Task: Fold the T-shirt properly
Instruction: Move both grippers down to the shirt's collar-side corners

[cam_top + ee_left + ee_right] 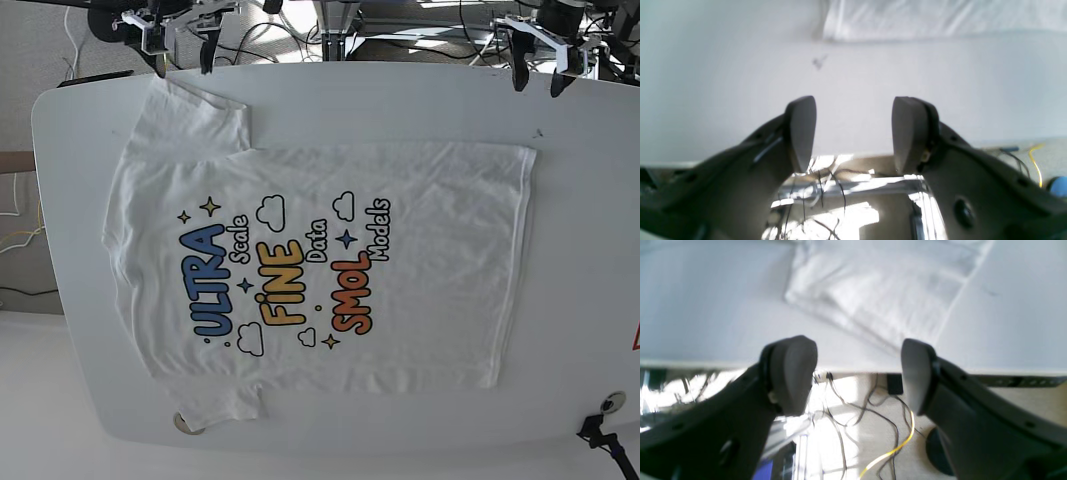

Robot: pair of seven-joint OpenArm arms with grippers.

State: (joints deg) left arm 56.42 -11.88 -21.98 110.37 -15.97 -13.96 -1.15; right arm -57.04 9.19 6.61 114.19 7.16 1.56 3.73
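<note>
Listing what we see: T-shirt point(320, 265) flat, print up, mid-worktop point(580, 250); left tool point(535, 80) and right tool point(182, 60) at far edge, left part open, right wide, both empty.

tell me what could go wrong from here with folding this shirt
1. The white printed cotton T-shirt lies print side up, so a fold made now may leave the print hidden inside or off centre.
2. Its sleeve near the right gripper is rumpled, and a pinch there could gather extra layers.
3. Both the right gripper and the left gripper hang open at the edge of the white table, off the cloth, so a grab could miss the thin hem.
</note>
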